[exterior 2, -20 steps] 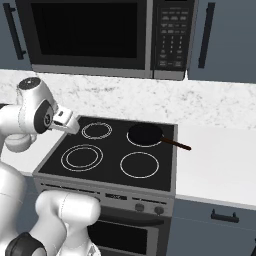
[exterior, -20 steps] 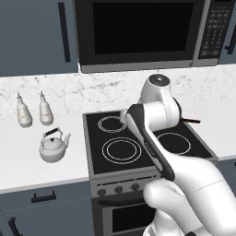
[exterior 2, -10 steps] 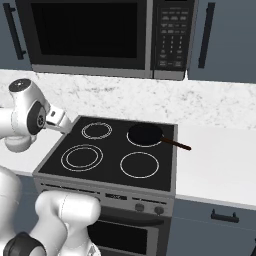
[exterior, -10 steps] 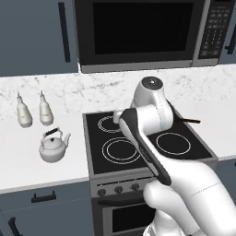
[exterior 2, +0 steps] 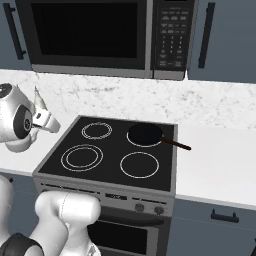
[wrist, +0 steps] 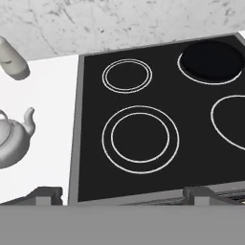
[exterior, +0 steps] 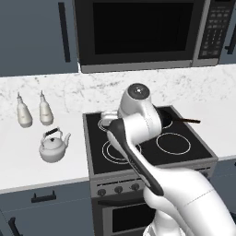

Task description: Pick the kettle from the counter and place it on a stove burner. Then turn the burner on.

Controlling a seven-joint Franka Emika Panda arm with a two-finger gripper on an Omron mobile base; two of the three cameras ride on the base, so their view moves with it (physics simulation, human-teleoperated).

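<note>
Gripper (wrist: 122, 194) released, swung left over stove's front-left | kettle (exterior: 54, 146) unmoved on counter (exterior: 27, 159)

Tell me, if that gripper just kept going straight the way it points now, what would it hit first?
Most likely the black glass of the stove, at or near the stove burner centred in the hand view. The kettle sits off to one side on the counter. Depth is hard to judge.

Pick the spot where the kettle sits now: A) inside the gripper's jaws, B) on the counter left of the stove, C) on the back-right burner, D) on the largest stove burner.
B: the kettle stands on the white counter left of the stove, in front of two bottles.
</note>
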